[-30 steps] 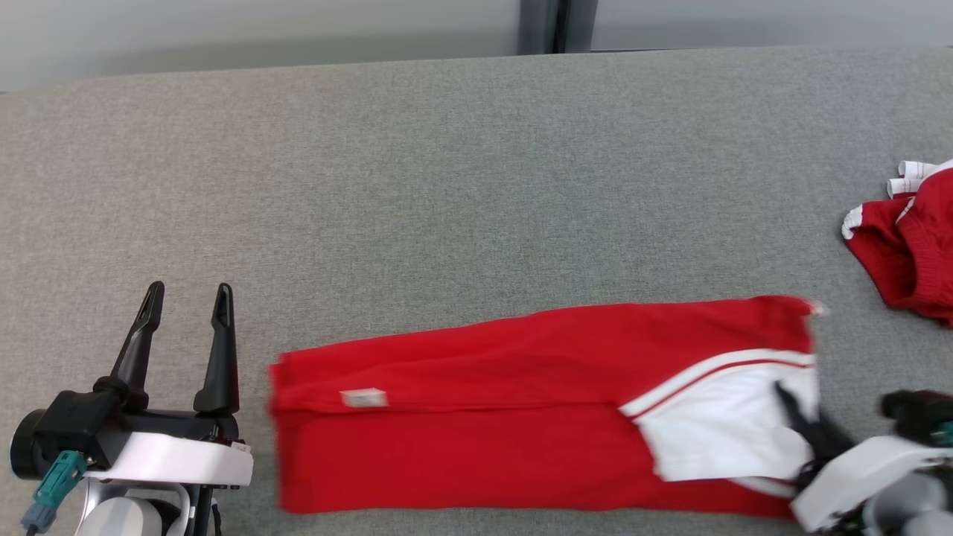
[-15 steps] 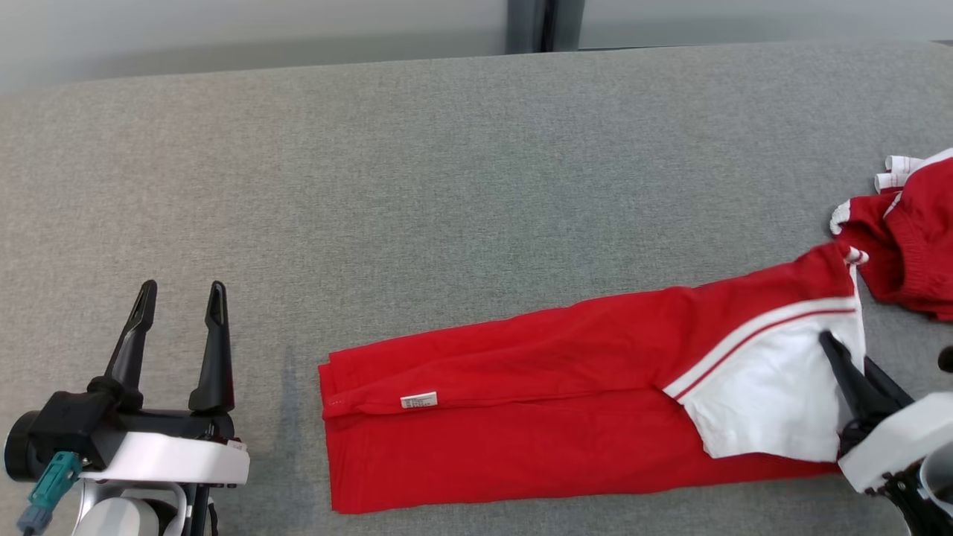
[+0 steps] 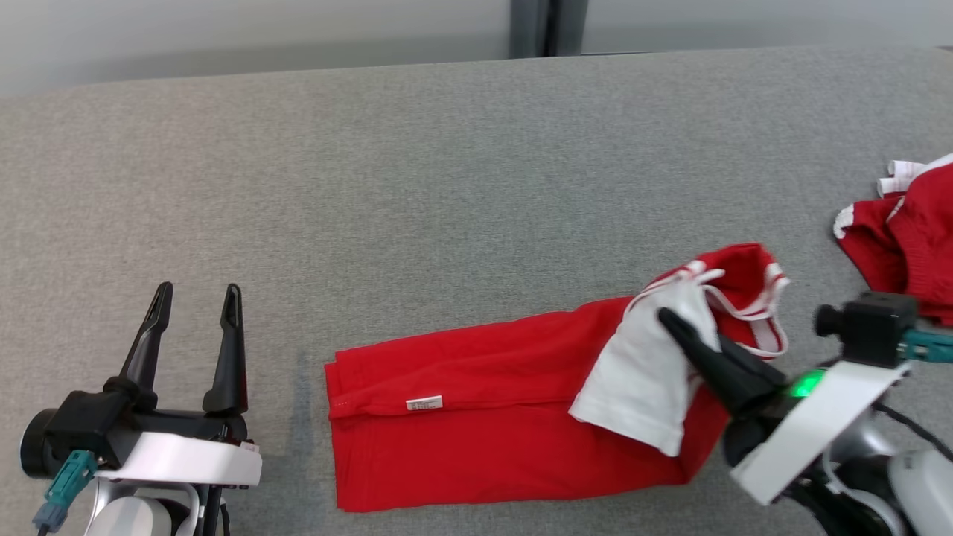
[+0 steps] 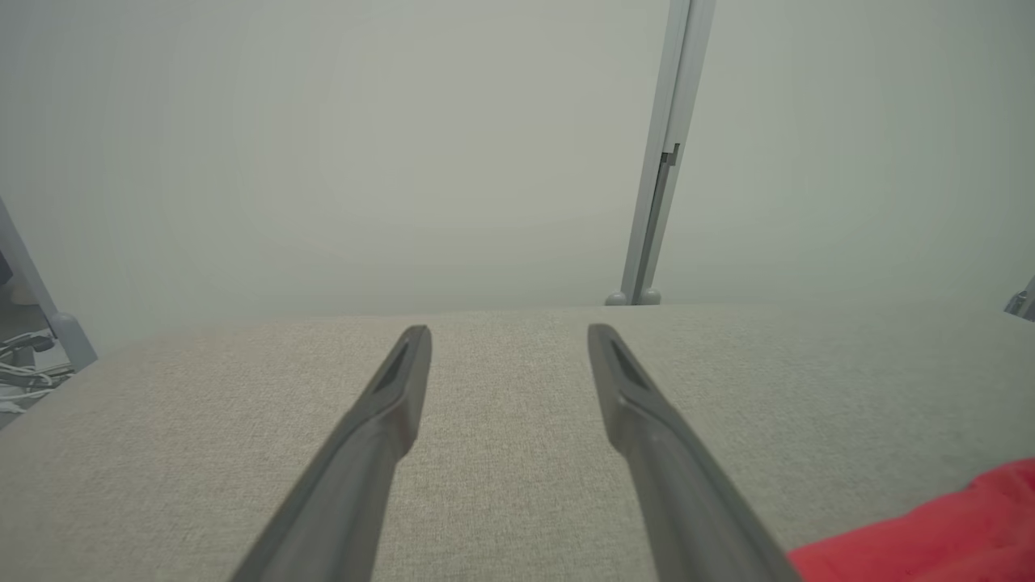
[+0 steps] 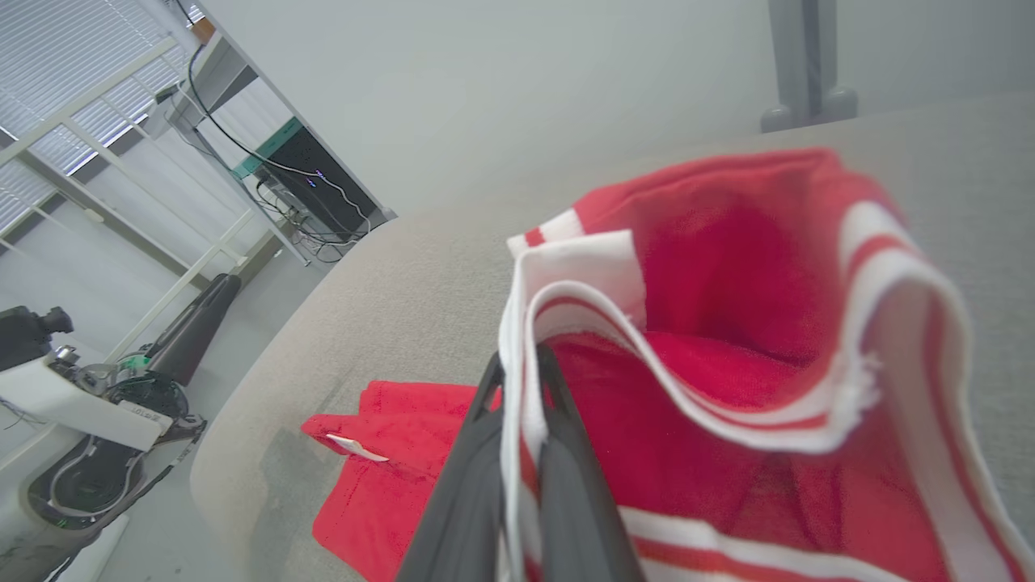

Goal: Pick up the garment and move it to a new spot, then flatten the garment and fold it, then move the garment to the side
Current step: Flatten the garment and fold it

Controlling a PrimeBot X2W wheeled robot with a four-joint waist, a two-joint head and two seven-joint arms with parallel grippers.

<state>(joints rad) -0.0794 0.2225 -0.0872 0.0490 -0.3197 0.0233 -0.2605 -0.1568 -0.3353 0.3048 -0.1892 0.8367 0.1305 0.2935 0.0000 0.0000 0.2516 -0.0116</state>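
A red garment (image 3: pixel 484 417) with white panels lies folded lengthwise on the grey table, its small white label (image 3: pixel 424 404) showing near its left end. My right gripper (image 3: pixel 674 321) is shut on the garment's white-trimmed right end and holds it lifted and curled over toward the left; the right wrist view shows the garment (image 5: pixel 728 339) bunched around the right gripper (image 5: pixel 517 364). My left gripper (image 3: pixel 197 294) rests open at the lower left, apart from the cloth, and the left gripper (image 4: pixel 509 335) points across bare table, with a corner of the garment (image 4: pixel 930 533) low on the right.
A second red-and-white piece of clothing (image 3: pixel 908 238) lies crumpled at the table's right edge. The grey table (image 3: pixel 447 186) stretches wide behind the garment, ending at a pale wall with a vertical post (image 3: pixel 547 28). Shelving and cables (image 5: pixel 267 162) stand off the table's left end.
My right gripper has raised the garment's right end off the table and carried it leftward, so the white panel now drapes over the red body. The left arm stays put.
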